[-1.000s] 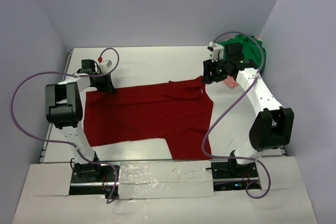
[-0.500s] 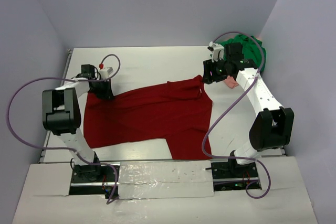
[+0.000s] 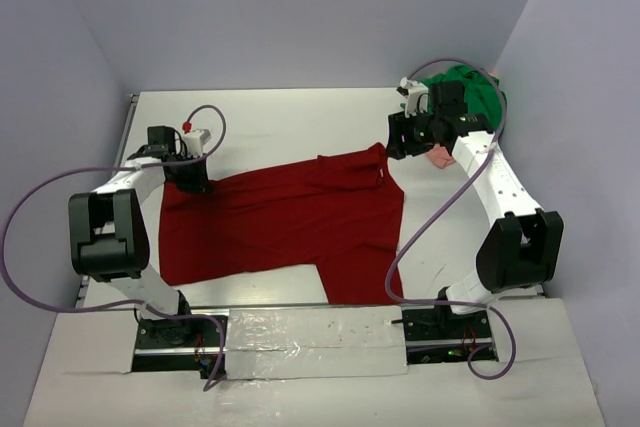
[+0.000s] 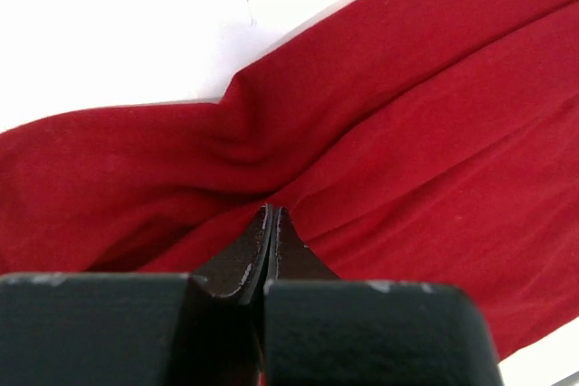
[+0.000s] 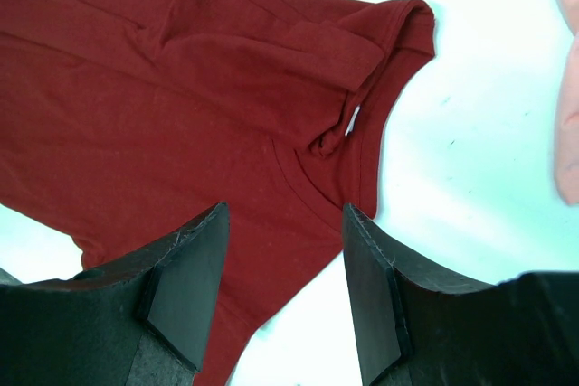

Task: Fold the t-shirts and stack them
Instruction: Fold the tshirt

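Observation:
The dark red t-shirt (image 3: 290, 217) lies spread across the white table (image 3: 280, 122), wrinkled toward its far left corner. My left gripper (image 3: 196, 181) is shut on that corner; in the left wrist view the cloth (image 4: 407, 133) puckers into the closed fingertips (image 4: 271, 211). My right gripper (image 3: 396, 149) hovers open above the shirt's far right corner, by the collar (image 5: 348, 133), with nothing between its fingers (image 5: 285, 214). A bright green t-shirt (image 3: 472, 93) is bunched at the back right, and a pale pink one (image 3: 440, 157) peeks out beside the right arm.
Grey walls close in the table on three sides. Purple cables loop from both arms over the table's edges. The pink cloth (image 5: 570, 133) lies just right of the right gripper. A strip of bare table runs behind the red shirt.
My left gripper has moved left and a little to the front, pulling the red shirt's far left corner with it and stretching the cloth. The right gripper has stayed nearly still and open.

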{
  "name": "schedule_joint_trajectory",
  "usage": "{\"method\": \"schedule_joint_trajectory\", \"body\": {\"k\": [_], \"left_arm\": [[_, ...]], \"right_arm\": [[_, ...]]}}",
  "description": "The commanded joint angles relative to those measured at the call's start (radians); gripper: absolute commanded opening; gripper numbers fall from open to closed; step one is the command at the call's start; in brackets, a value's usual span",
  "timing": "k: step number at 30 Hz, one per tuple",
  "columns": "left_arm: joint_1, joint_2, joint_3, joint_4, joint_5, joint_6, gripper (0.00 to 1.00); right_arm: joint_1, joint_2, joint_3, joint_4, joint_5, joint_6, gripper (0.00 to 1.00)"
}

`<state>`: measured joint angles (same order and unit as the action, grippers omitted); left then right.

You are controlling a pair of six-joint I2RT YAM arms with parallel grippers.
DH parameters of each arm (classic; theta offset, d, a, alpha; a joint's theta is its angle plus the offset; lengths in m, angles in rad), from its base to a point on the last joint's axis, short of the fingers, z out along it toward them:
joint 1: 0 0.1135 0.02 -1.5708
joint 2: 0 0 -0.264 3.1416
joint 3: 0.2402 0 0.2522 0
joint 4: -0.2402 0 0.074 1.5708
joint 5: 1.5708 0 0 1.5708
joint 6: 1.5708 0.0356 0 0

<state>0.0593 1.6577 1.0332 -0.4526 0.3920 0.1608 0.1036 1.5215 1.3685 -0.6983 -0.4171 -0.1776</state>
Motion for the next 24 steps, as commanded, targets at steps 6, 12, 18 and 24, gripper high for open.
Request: {"method": "schedule_joint_trajectory", "body": {"k": [6, 12, 18, 24], "left_arm": [[-0.007, 0.042, -0.007, 0.068, -0.012, -0.012, 0.0], [-0.007, 0.019, -0.016, 0.017, 0.037, 0.0, 0.0], [-0.006, -0.075, -0.025, -0.105, 0.082, 0.055, 0.0], [-0.006, -0.066, 0.047, -0.421, 0.202, 0.198, 0.0]], "right_arm": [[-0.019, -0.057, -0.002, 0.005, -0.015, -0.008, 0.6], [-0.018, -0.049, 0.001, 0.005, -0.012, -0.008, 0.6], [-0.018, -0.041, 0.003, 0.006, -0.014, -0.007, 0.6], [-0.018, -0.041, 0.012, -0.004, -0.031, -0.005, 0.6]]}}
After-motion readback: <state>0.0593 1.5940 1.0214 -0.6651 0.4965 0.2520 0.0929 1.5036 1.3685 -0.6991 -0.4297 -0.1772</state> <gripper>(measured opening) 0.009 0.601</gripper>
